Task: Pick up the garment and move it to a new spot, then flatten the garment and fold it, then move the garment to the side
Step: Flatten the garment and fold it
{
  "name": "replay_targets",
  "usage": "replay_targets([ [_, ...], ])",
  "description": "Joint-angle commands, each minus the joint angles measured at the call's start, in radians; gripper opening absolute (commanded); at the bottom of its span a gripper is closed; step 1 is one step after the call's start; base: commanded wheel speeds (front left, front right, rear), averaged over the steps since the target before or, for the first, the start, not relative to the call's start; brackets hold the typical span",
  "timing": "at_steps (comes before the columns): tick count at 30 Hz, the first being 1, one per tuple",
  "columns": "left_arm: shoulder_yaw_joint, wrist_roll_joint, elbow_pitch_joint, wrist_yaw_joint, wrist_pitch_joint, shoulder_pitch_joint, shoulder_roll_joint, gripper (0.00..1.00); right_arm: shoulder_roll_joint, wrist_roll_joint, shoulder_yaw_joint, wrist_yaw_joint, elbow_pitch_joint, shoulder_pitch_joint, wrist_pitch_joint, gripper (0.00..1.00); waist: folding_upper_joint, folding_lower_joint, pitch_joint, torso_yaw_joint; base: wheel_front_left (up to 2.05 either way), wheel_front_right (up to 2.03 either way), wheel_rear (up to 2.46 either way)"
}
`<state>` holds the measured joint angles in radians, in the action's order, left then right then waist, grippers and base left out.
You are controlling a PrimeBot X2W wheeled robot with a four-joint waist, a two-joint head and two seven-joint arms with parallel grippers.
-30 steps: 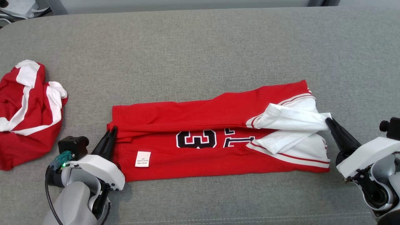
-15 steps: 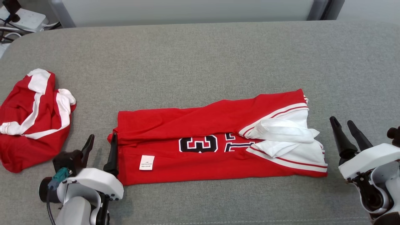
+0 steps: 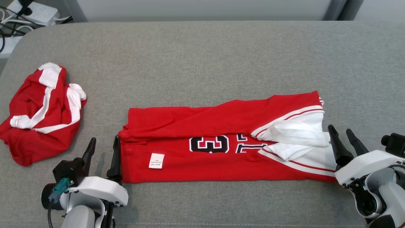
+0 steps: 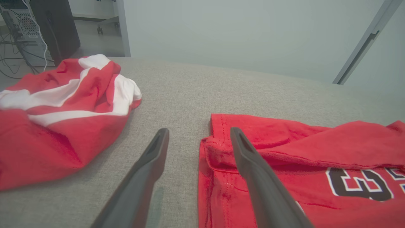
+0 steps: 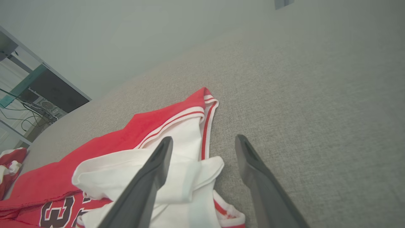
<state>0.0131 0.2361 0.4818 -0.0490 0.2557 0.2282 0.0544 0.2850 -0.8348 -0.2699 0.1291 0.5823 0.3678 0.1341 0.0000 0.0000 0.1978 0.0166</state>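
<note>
At the red jersey point(image 3: 205, 120)'s two ends, left gripper point(image 3: 104, 138) and right gripper point(image 3: 339, 128) sit spread and empty, probably letting the fold settle.

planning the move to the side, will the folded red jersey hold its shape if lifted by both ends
Probably floppy: the jersey is thin, creased cloth, so its middle would likely sag. The bunched white sleeve may fall open. On the coarse grey surface it likely drags rather than slides.
</note>
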Motion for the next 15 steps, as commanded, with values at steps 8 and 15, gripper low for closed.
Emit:
replay_targets([
  [8, 0.05, -0.028, -0.044, -0.029, 0.006, 0.015, 0.007, 1.0, 0.011, 0.009, -0.034, 0.002, 0.081, 0.066, 0.023, 1.0, 0.0, 0.0, 0.056, 0.057, 0.0, 0.0, 0.0],
  [15, 0.058, -0.032, -0.049, -0.038, 0.006, 0.026, 0.001, 1.0, 0.007, 0.025, -0.079, 0.002, 0.126, 0.09, 0.006, 1.0, 0.0, 0.0, 0.077, 0.074, 0.0, 0.0, 0.0],
])
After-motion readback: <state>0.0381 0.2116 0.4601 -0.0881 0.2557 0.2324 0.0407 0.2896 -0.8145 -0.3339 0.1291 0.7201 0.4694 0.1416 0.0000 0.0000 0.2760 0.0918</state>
